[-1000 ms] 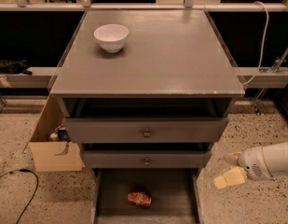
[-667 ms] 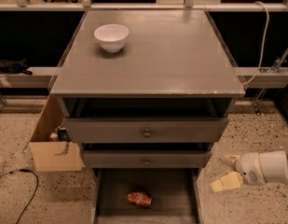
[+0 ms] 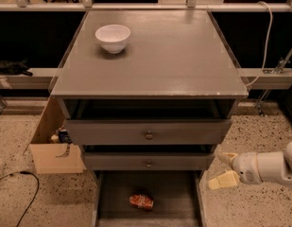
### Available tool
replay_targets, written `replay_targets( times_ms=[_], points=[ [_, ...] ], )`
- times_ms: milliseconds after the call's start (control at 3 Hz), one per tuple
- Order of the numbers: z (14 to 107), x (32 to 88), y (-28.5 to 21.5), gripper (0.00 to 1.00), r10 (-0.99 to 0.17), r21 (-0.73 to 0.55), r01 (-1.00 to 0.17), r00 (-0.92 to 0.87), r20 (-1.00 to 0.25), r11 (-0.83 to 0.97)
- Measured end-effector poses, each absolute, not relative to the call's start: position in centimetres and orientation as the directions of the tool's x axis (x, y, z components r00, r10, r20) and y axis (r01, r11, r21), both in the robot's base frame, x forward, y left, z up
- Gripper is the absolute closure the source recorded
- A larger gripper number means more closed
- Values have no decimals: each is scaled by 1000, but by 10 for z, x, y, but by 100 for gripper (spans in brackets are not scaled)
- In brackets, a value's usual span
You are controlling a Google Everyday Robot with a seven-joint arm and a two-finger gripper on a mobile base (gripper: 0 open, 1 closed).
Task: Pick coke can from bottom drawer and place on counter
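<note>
The coke can (image 3: 141,201) lies on its side on the dark floor of the open bottom drawer (image 3: 182,197), near the middle. It looks red and crumpled. The counter (image 3: 169,56) is the grey top of the drawer cabinet. My gripper (image 3: 222,170) comes in from the right on a white arm, just right of the bottom drawer and level with the middle drawer's lower edge. Its two pale fingers (image 3: 224,180) are spread apart and hold nothing. It is well apart from the can.
A white bowl (image 3: 113,37) stands on the counter's back left. Two upper drawers with brass knobs (image 3: 149,135) are partly pulled out above the bottom drawer. An open cardboard box (image 3: 53,148) stands on the speckled floor at the cabinet's left. A black cable (image 3: 22,193) lies beside it.
My gripper and arm have moved left and slightly down, closer to the right side of the bottom drawer. The can and bowl have not moved.
</note>
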State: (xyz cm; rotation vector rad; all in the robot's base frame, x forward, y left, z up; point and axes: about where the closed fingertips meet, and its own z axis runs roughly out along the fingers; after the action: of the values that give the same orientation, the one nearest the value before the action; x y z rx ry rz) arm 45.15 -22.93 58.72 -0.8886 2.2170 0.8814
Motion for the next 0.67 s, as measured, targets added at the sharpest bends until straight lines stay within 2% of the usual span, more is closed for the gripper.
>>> replay_targets(
  times_ms=[333, 667],
  points=[
    [567, 479, -203, 0, -324, 247, -781, -494, -807, 573],
    [553, 503, -194, 0, -318, 155, -776, -420, -850, 611]
  ],
)
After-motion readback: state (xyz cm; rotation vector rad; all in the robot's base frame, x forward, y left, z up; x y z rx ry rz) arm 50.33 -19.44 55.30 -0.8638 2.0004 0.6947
